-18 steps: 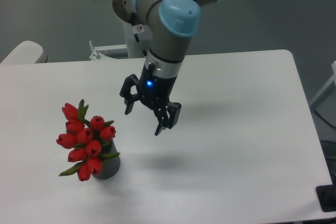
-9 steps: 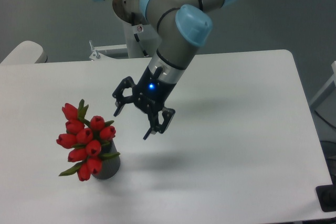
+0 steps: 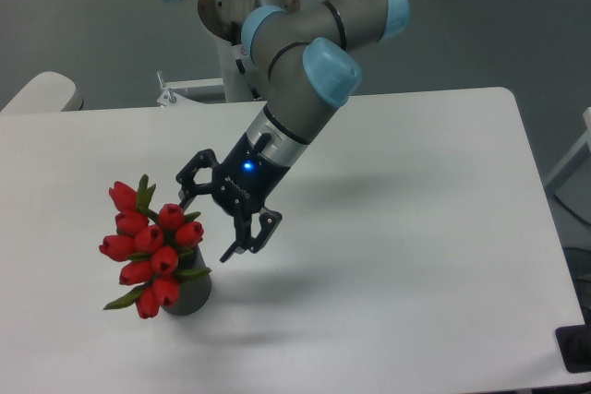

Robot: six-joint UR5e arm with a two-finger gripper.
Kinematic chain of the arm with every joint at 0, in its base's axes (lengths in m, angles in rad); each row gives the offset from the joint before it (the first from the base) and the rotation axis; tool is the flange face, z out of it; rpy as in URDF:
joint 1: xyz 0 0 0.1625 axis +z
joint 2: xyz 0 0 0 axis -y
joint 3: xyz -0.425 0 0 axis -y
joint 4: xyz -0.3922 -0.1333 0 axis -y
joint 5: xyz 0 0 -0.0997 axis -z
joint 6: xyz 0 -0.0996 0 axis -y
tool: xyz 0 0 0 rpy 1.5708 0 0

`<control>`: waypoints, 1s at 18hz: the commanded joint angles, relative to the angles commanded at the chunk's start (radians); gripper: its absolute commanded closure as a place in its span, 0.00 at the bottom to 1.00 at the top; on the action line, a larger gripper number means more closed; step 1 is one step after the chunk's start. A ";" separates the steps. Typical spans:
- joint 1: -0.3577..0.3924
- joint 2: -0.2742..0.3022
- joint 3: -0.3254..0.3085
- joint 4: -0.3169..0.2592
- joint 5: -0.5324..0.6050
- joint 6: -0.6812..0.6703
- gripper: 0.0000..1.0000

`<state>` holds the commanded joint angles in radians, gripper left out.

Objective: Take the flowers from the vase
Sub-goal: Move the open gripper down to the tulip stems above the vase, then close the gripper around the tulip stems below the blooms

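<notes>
Flowers [image 3: 150, 246] are standing in the vase [image 3: 190, 294] near the table's front-left edge; the gripper [image 3: 214, 222], tilting beside the bunch with fingers spread, should be closing low around the stems, not the buds.

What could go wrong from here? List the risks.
1. The open end effector comes in tilted from the side; a finger could knock the flowers or tip the vase.
2. The bunch spreads wider than the vase, so the fingers may catch only a few buds.
3. Lifting could drag the small vase up with the stems.
</notes>
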<state>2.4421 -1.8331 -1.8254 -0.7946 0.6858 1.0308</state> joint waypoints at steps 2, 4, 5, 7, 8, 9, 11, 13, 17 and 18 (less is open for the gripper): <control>-0.005 -0.005 -0.002 0.002 -0.012 0.020 0.00; -0.024 -0.014 -0.002 0.014 -0.012 0.023 0.00; -0.029 -0.015 -0.009 0.026 -0.012 0.025 0.00; -0.032 -0.026 -0.011 0.041 -0.014 0.023 0.00; -0.034 -0.032 -0.008 0.043 -0.015 0.023 0.00; -0.040 -0.037 -0.005 0.043 -0.017 0.025 0.00; -0.043 -0.038 -0.005 0.043 -0.017 0.031 0.00; -0.044 -0.038 -0.008 0.046 -0.017 0.037 0.00; -0.045 -0.038 -0.012 0.063 -0.019 0.037 0.23; -0.044 -0.038 -0.012 0.064 -0.019 0.037 0.29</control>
<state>2.3976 -1.8715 -1.8377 -0.7302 0.6673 1.0677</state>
